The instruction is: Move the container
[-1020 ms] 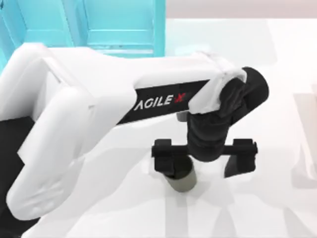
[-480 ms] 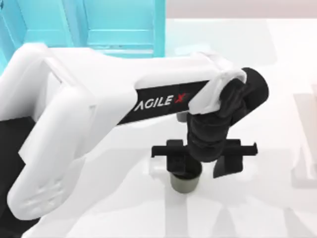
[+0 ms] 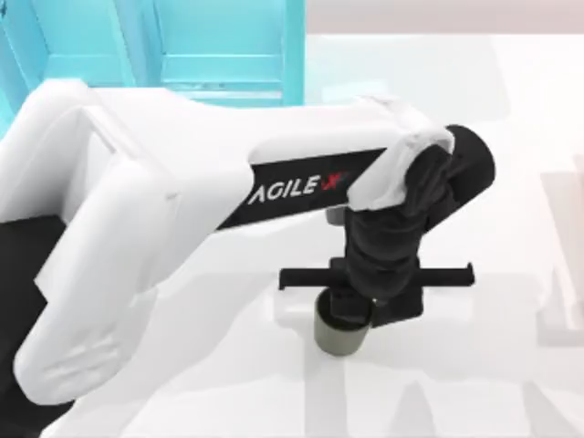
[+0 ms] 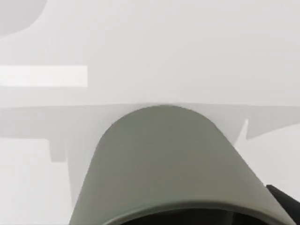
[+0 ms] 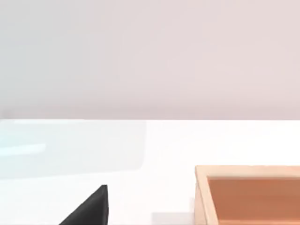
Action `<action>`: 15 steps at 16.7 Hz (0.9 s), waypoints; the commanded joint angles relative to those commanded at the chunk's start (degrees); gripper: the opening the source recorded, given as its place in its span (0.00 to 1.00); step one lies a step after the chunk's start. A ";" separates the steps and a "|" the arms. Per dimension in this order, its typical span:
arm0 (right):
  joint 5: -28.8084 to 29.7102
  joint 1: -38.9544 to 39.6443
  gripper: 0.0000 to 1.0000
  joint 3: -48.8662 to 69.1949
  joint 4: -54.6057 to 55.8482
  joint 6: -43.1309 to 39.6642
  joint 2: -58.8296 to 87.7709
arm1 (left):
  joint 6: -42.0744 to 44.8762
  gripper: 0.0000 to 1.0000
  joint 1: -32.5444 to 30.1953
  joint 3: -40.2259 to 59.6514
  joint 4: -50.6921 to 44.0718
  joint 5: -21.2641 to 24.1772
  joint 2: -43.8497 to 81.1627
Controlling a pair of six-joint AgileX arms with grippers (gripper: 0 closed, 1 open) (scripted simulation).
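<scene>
Squeezing the cup [image 3: 339, 333] with my left gripper [image 3: 372, 306], fingers clamped on its rim; lifting and moving come next.

The left gripper [image 3: 351, 315] now has its fingers drawn in from wide apart, pressing against the container [image 3: 339, 333].

A white table [image 3: 511, 137] fills the scene, bright and glossy, with soft grey shadows on it. At the far left side stands a large turquoise shelf unit [image 3: 219, 46]. Behind the table rises a plain pale wall [image 5: 150, 56]. In the right wrist view, a shallow wooden tray [image 5: 248, 171] lies on the table.
</scene>
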 joint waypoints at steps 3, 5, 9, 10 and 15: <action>0.00 0.00 1.00 0.00 0.00 0.00 0.00 | 0.00 0.00 0.00 0.00 0.00 0.00 0.00; 0.00 0.00 1.00 0.00 0.00 0.00 0.00 | 0.00 0.00 0.00 0.00 0.00 0.00 0.00; 0.00 0.00 1.00 0.00 0.00 0.00 0.00 | 2.12 0.00 2.11 -1.96 -0.04 0.22 -2.12; 0.00 0.00 1.00 0.00 0.00 0.00 0.00 | 4.02 0.00 3.96 -3.66 -0.05 0.38 -3.93; 0.00 0.00 1.00 0.00 0.00 0.00 0.00 | 20.13 0.00 19.76 -16.82 -0.44 1.41 -17.95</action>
